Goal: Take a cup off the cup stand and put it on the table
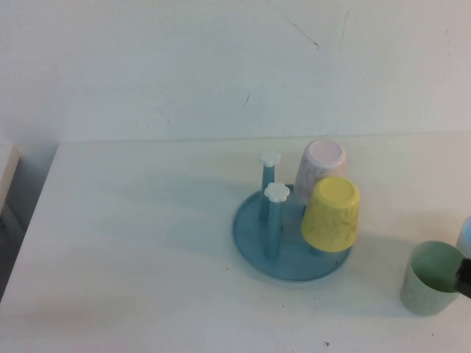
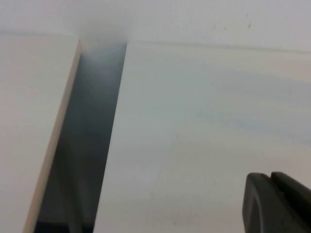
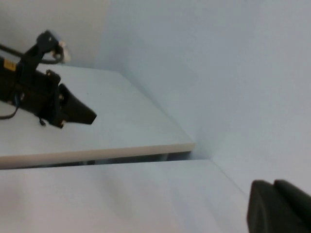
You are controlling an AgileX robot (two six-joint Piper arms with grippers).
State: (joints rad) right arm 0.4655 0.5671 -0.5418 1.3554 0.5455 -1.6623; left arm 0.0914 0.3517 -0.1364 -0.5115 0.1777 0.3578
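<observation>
Here your left gripper (image 2: 277, 204) sits off the table's (image 1: 132, 243) left end; it is shut and empty. The cup stand (image 1: 250, 235) stands mid-table. The cup (image 1: 430, 279) rests upright by the right edge, the right gripper (image 1: 464, 278) at its rim, shut and empty. Probably light, slick plastic: pinch the wall near the rim.

Yellow cup (image 1: 332, 213) and pink cup (image 1: 319, 169) inverted, touching.
</observation>
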